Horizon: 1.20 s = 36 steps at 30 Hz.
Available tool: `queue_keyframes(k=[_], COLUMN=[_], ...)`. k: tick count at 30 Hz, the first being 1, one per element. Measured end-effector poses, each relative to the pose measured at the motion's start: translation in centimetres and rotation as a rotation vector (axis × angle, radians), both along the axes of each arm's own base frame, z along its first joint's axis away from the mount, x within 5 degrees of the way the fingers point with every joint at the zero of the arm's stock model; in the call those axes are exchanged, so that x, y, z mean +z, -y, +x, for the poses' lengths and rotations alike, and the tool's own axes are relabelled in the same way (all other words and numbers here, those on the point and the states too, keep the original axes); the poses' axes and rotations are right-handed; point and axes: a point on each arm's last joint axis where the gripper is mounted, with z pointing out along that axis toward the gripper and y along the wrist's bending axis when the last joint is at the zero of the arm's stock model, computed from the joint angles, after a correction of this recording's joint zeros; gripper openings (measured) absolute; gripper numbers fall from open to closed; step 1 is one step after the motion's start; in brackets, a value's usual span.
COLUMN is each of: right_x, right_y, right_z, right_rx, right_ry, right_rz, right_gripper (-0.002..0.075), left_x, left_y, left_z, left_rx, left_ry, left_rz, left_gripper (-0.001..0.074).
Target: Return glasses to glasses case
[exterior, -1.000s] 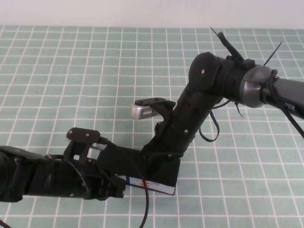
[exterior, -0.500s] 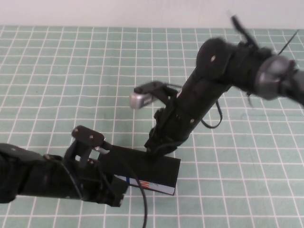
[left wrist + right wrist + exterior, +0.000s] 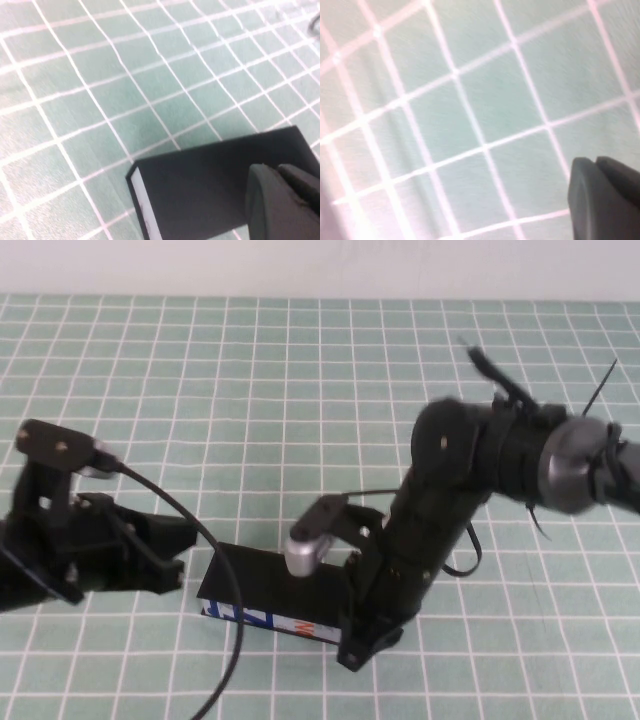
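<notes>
The glasses case (image 3: 262,586) lies on the green checked cloth with its lid down and its white printed strip facing front. In the left wrist view it (image 3: 200,187) shows as a black box with a white end. The glasses are not in view. My left gripper (image 3: 170,570) is to the left of the case, apart from it, fingers together and empty; it also shows in the left wrist view (image 3: 282,200). My right gripper (image 3: 358,652) points down at the case's front right corner, fingers together; in the right wrist view (image 3: 602,197) it is over bare cloth.
The green cloth with a white grid (image 3: 200,390) covers the table up to a white wall at the back. The left arm's cable (image 3: 225,570) loops down in front of the case's left end.
My left arm has pulled back to the left, off the case. My right arm has swung down and forward to the case's front right corner. The case has not moved.
</notes>
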Motion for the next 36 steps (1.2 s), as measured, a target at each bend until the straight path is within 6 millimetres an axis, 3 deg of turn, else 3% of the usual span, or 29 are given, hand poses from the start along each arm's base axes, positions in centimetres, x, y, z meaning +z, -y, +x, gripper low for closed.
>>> queue_keyframes(k=[4, 9, 13, 18, 24, 30, 34, 36], right_x=[-1.2, -1.4, -1.4, 0.2, 8.3, 18.4, 24.2, 25.7], right_y=[0.5, 0.5, 0.5, 0.8, 3.3, 10.5, 16.1, 18.2], right_z=[0.5, 1.8, 1.9, 1.4, 0.9, -0.6, -4.9, -7.5], right_rx=[-0.034, -0.106, -0.115, -0.105, -0.296, -0.629, -0.761, -0.814], right_ry=[0.09, 0.221, 0.226, 0.24, 0.439, 0.715, 0.946, 1.037], right_rz=[-0.046, -0.059, -0.054, -0.044, 0.09, 0.284, 0.344, 0.366], right_gripper=[-0.0011, -0.0011, -0.0011, -0.0011, -0.0011, -0.0011, -0.0011, -0.0011], left_x=[0.7, 0.8, 0.8, 1.3, 6.4, 14.1, 17.6, 18.5], left_y=[-0.4, -0.4, -0.3, 0.0, 0.8, 0.7, 0.1, -0.1], left_z=[-0.3, -0.5, -0.6, -1.2, -2.3, -3.5, -4.0, -4.3], left_rx=[0.004, -0.013, -0.023, -0.103, -0.358, -0.536, -0.492, -0.442], left_ry=[0.016, 0.007, 0.003, 0.009, 0.157, 0.275, 0.286, 0.281], left_rz=[-0.018, -0.029, -0.032, -0.038, 0.011, 0.133, 0.18, 0.18], left_gripper=[-0.0002, -0.0002, -0.0002, -0.0002, -0.0002, -0.0002, -0.0002, -0.0002])
